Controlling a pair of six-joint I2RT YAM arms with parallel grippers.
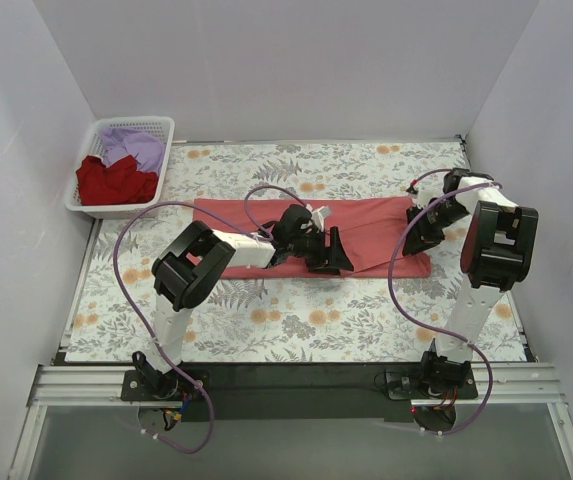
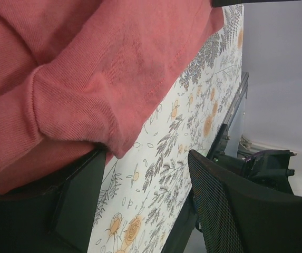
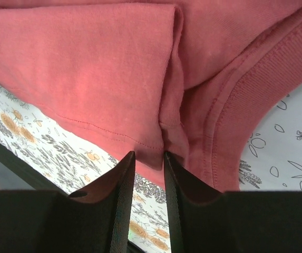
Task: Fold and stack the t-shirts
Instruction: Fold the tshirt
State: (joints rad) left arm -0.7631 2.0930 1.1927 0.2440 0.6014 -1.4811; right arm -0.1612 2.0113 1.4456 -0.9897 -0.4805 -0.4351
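Observation:
The coral-red t-shirt (image 1: 366, 225) lies folded into a long strip across the floral cloth. My left gripper (image 1: 331, 252) is at the middle of its near edge. In the left wrist view this gripper (image 2: 146, 153) is open, a fold of the shirt (image 2: 114, 68) drapes over its left finger (image 2: 77, 200), and only cloth shows between the jaws. My right gripper (image 1: 418, 238) is at the strip's right end. Seen from its wrist, it (image 3: 149, 154) has narrow jaws straddling a fold of the shirt (image 3: 87, 68) beside the ribbed collar (image 3: 256, 95), with a gap still showing. The darker red t-shirt (image 1: 114, 180) and the lavender t-shirt (image 1: 136, 148) lie in the basket.
The white lattice basket (image 1: 134, 120) stands at the back left corner. The grey-and-orange floral cloth (image 1: 296, 320) covers the table, and white walls close in on three sides. The black rail with the arm bases (image 1: 296, 380) runs along the near edge.

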